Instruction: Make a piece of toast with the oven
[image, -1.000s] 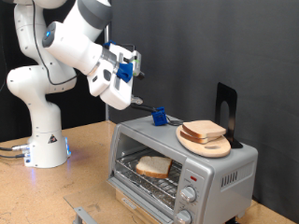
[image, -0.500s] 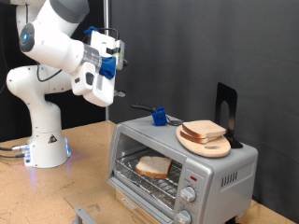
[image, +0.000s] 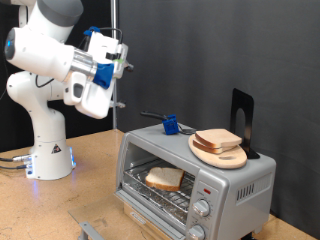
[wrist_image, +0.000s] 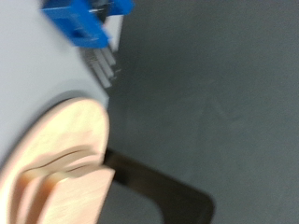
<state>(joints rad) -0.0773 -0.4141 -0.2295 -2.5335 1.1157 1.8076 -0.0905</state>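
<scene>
Fingers on your gripper (image: 118, 62) are spread, with nothing held; the exterior view shows them small and dark against the backdrop, and the wrist view shows no fingertips at all. You have the hand raised high at the exterior view's left, well apart from the oven (image: 195, 178) and above the level of its roof. One piece of toast (image: 165, 179) lies flat on the wire rack inside the oven, visible through the open front, low and to the right of the gripper. Two more slices rest on the round wooden plate (image: 222, 156) on the oven roof, further right again. Between hand and plate sits a small blue clip (image: 171, 125) with a dark handle on the roof. The wrist view takes in the plate (wrist_image: 56, 154), the blue clip (wrist_image: 84, 21) and a dark stand (wrist_image: 163, 199) behind, so the camera looks toward the oven top. The knobs (image: 204, 210) at the front right are untouched by the hand at present.
</scene>
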